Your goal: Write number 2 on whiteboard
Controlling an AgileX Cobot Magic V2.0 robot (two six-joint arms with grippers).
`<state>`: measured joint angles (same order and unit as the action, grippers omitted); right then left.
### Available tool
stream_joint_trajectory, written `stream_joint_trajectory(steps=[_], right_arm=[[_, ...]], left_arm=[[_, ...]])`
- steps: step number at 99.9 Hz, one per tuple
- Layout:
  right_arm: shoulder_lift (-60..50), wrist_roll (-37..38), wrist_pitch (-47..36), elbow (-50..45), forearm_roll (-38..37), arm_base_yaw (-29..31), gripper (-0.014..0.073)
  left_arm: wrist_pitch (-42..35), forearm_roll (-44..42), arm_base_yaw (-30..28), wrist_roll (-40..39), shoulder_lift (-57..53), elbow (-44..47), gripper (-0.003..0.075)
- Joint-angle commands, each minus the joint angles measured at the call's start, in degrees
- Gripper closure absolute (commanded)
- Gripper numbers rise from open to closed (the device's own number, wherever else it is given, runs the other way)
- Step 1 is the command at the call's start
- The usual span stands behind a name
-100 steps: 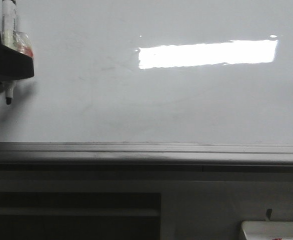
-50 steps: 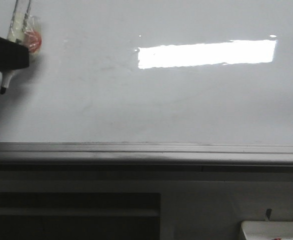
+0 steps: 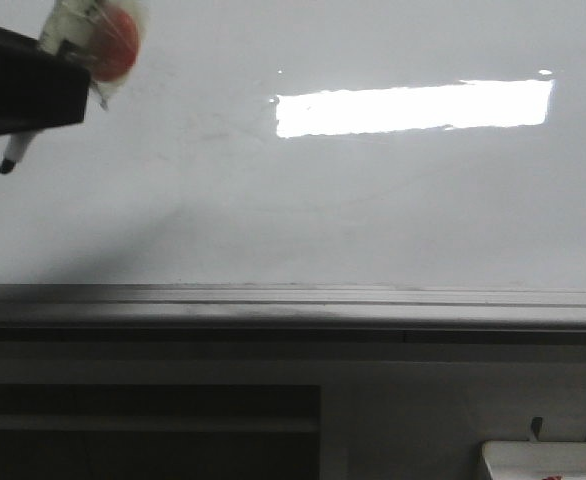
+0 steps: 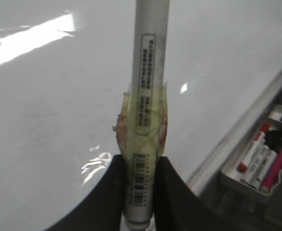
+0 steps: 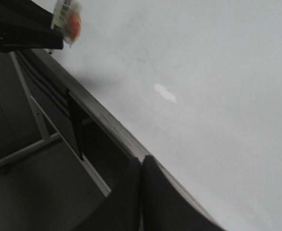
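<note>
The whiteboard [image 3: 373, 200] fills the front view, glossy white with a bright rectangular reflection. No number 2 shows on it; only faint smudges. My left gripper [image 3: 33, 95] is at the board's upper left, shut on a taped white marker [image 3: 83, 35] whose black tip [image 3: 8, 163] points down-left. Whether the tip touches the board I cannot tell. The left wrist view shows the fingers [image 4: 113, 192] clamped on the marker's barrel [image 4: 149, 86] over the whiteboard [image 4: 49, 125]. My right gripper [image 5: 141, 166] is shut and empty beside the board's rail [image 5: 107, 126].
The grey metal rail [image 3: 293, 305] runs along the board's bottom edge. A small white tray [image 3: 548, 460] sits low right; the left wrist view shows it [image 4: 237, 185] holding several markers [image 4: 261, 161]. A stand frame [image 5: 32, 120] is below the board.
My left gripper has moved up and a little right with the marker, tilting it; the tip has risen on the board's left side. A broad shadow has spread below it.
</note>
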<state>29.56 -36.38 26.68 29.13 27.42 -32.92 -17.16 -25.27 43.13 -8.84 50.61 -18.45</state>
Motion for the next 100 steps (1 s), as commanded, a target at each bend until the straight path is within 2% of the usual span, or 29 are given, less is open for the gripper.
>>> stream_joint_trajectory(steps=[1,8,17,34,41,51,100], right_arm=[[4.0,-3.0,-6.3,2.8,1.2,-3.0,0.0638],[7.2,-3.0,-7.6,3.7,1.2,-4.9,0.0627],[11.0,-3.2,-8.0,5.2,1.2,-7.7,0.0573],[17.5,-5.3,-8.8,8.1,1.2,-14.8,0.0310],[20.3,-5.6,-10.0,9.1,1.2,-16.8,0.0248],[23.7,-5.6,-11.6,10.7,1.2,-18.2,0.0248],[31.4,-5.6,-11.2,17.4,1.2,-19.8,0.0252]], left_arm=[[-1.7,-4.5,2.7,-0.5,-0.6,-1.6,0.0741],[0.1,-4.9,4.4,-0.5,-0.6,-1.6,0.0741],[1.9,-7.3,5.3,-0.5,-0.6,-1.6,0.0741],[2.1,-13.8,5.5,-0.4,-0.6,-1.6,0.0741],[1.8,-16.6,5.7,-0.4,-0.5,-1.6,0.0741],[1.7,-20.2,5.7,-0.4,0.0,-1.6,0.0741],[-0.3,-20.2,5.7,-0.4,1.0,-1.6,0.0741]])
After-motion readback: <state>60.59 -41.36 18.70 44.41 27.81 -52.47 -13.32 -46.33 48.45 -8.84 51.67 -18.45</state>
